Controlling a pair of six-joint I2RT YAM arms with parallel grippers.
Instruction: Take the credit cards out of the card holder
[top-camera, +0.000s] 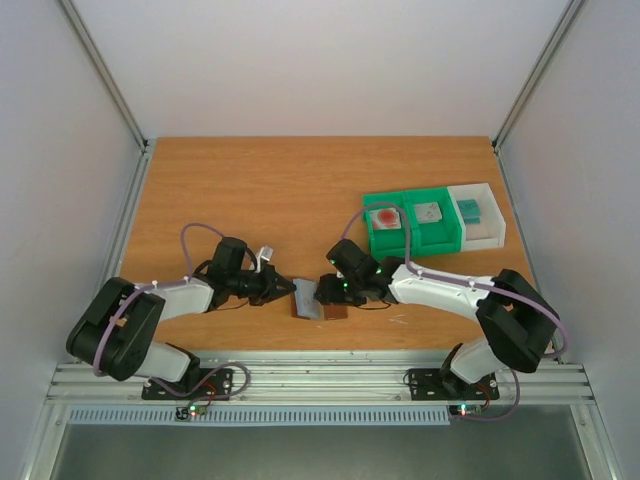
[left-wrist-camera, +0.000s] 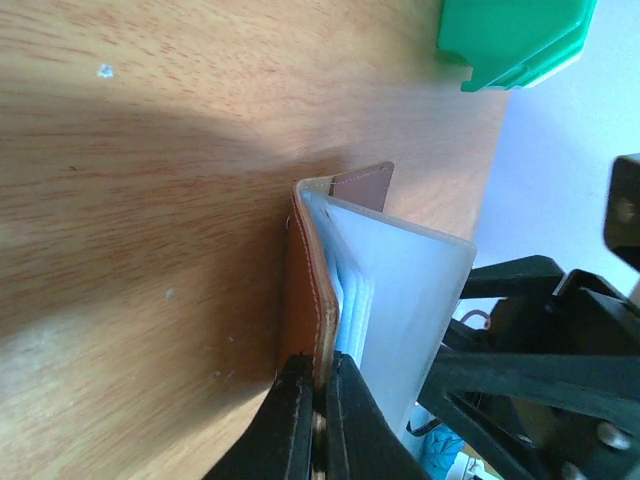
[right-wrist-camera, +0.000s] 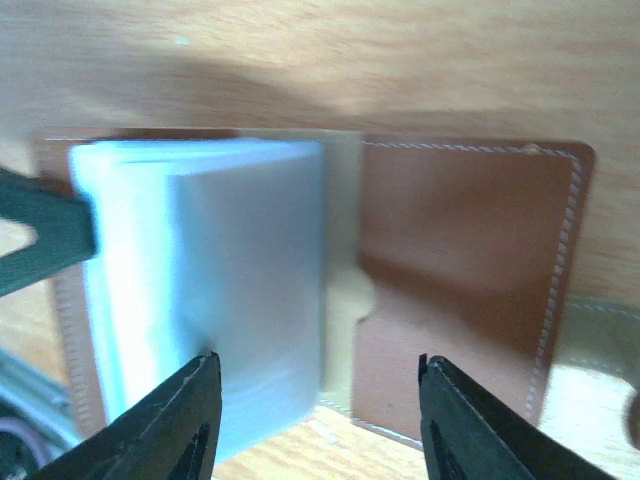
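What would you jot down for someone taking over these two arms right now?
Left gripper: shut on the card holder's brown cover, keeping it open on the table.
Right gripper: open over the pale pockets, holding nothing.
Done: pink card and grey card lie in the green bins, teal card in the white bin.
Left: check pockets for further cards; cannot tell whether any remain.

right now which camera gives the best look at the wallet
The right wrist view: it looks straight down on the open wallet, brown leather half and pale blue pockets both showing. The left wrist view sees it edge-on, with the left gripper pinching its leather cover. The top view shows it only small.
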